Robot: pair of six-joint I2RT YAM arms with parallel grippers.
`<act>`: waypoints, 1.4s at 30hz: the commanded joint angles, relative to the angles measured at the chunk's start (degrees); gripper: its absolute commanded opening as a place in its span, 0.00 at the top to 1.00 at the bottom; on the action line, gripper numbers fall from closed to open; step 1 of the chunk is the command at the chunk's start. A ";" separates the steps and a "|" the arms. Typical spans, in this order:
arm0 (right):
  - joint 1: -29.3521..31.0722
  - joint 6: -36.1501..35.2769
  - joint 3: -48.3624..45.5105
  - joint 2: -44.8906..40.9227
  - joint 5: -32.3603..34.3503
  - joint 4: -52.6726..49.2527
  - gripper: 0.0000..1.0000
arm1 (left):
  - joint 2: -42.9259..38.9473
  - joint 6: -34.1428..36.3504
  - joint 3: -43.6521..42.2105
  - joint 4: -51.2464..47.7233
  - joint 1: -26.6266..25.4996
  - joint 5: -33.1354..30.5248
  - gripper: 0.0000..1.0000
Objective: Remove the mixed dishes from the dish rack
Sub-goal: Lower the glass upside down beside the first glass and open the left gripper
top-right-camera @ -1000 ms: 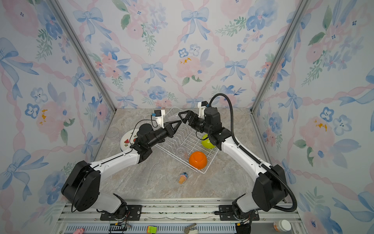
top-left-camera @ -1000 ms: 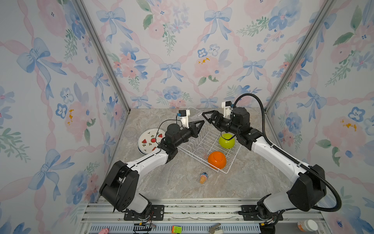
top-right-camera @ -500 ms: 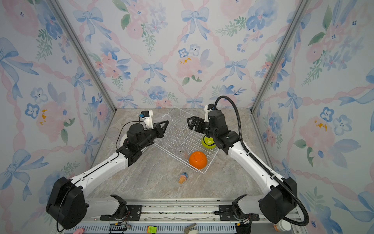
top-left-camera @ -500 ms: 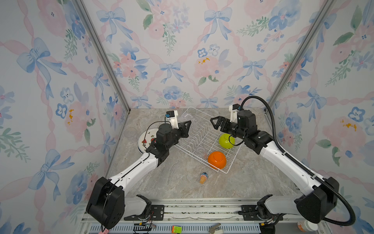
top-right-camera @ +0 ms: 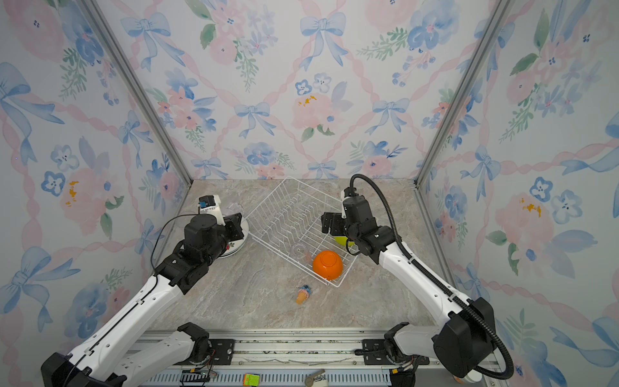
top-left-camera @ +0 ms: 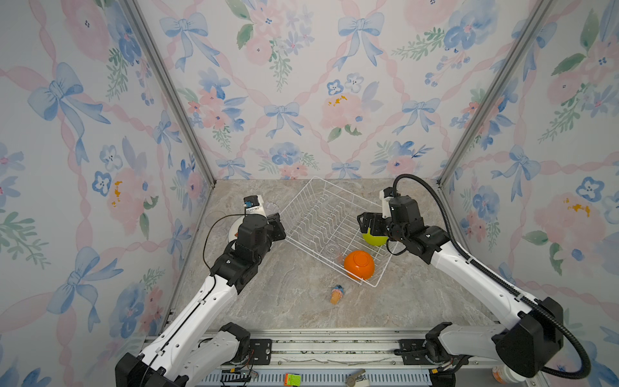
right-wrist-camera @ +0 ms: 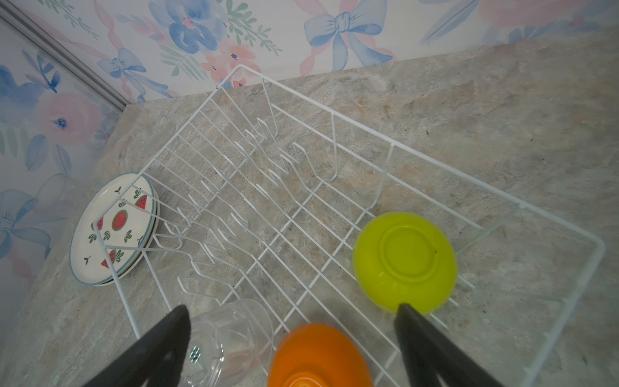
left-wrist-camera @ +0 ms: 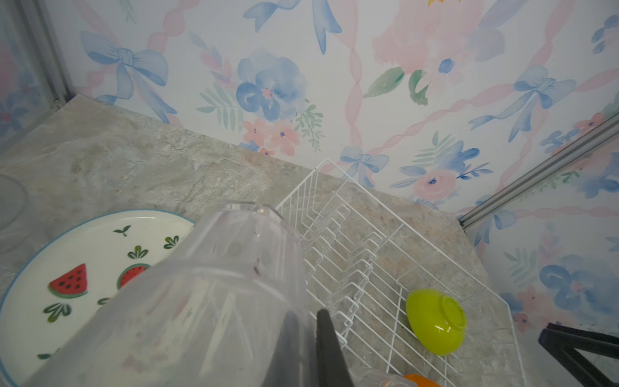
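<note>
Already clear of the dish rack (top-left-camera: 318, 217), a clear glass (left-wrist-camera: 217, 284) hangs pinched in the left gripper (left-wrist-camera: 306, 323), jaws closed on its wall. The glass's long axis runs straight out ahead of the fingers, above the stack of watermelon-print plates (left-wrist-camera: 83, 268) lying on the marble tabletop (top-left-camera: 284, 295) just below that hand. A second glass (top-left-camera: 214, 217) sits on the table beyond the plates.

Across the rack, the right gripper (right-wrist-camera: 291, 308) hovers empty, jaws spread wide, above the end of the rack where three dishes remain. An overturned orange bowl (right-wrist-camera: 318, 355) lies directly beneath the gap between its fingers. A tipped glass (right-wrist-camera: 231, 331) lies on its side just inside one finger. A lime-green bowl (right-wrist-camera: 405, 261), base up and tilted, sits just past the other fingertip.

By this reading the right arm is far the nearer to all three, with the orange bowl most squarely under it. The left hand must first find bare table beside the plates for its load. An orange-and-blue toy (top-left-camera: 336, 295) lies outside the rack, no part of the job.
</note>
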 commanded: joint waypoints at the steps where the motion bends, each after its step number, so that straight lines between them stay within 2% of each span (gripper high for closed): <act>1: 0.42 -3.09 -1.04 -2.38 1.04 0.21 0.03 | 0.09 -0.15 0.33 -11.56 2.25 -6.65 1.00; 4: 0.13 -4.03 -1.53 -2.35 1.08 0.14 0.03 | 0.78 2.31 1.79 -15.53 7.01 -5.07 1.00; 10: -0.98 -3.53 -4.89 -2.41 -1.47 0.21 0.03 | 2.77 1.77 4.05 -19.81 18.74 -0.35 1.00; 15: -2.45 -3.14 -7.76 -4.15 -4.11 1.98 0.03 | 7.11 2.02 6.72 -23.26 24.40 0.42 1.00; 21: -4.30 -4.99 -8.26 -4.17 -4.99 1.58 0.03 | 10.51 2.33 6.71 -23.70 28.67 -1.41 1.00; 26: -6.18 -4.79 -9.95 -4.39 -6.04 2.21 0.03 | 14.47 2.67 7.05 -23.72 31.57 1.41 1.00; 42: -8.30 -4.79 -11.47 -2.79 -6.49 3.21 0.03 | 26.15 5.19 11.86 -24.11 35.45 3.64 1.00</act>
